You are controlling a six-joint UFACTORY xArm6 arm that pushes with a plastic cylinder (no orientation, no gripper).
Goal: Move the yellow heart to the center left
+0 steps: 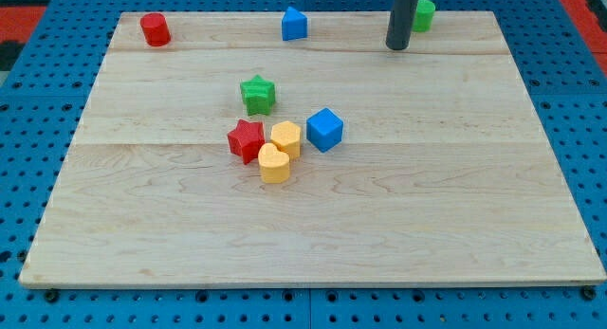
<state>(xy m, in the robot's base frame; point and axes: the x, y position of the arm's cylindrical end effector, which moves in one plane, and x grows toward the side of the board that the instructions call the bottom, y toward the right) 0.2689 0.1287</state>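
The yellow heart (pixel 274 164) lies near the middle of the wooden board (pixel 171 225). It touches a red star (pixel 246 140) at its upper left and a yellow hexagon-like block (pixel 286 138) just above it. A blue cube (pixel 324 129) sits right of the yellow hexagon. A green star (pixel 257 94) lies above the cluster. My tip (pixel 397 46) is at the view's top right, far from the heart, just left of a green block (pixel 423 14).
A red cylinder (pixel 155 29) stands at the top left. A blue pointed block (pixel 294 24) stands at the top middle. The board rests on a blue pegboard surface (pixel 28 177).
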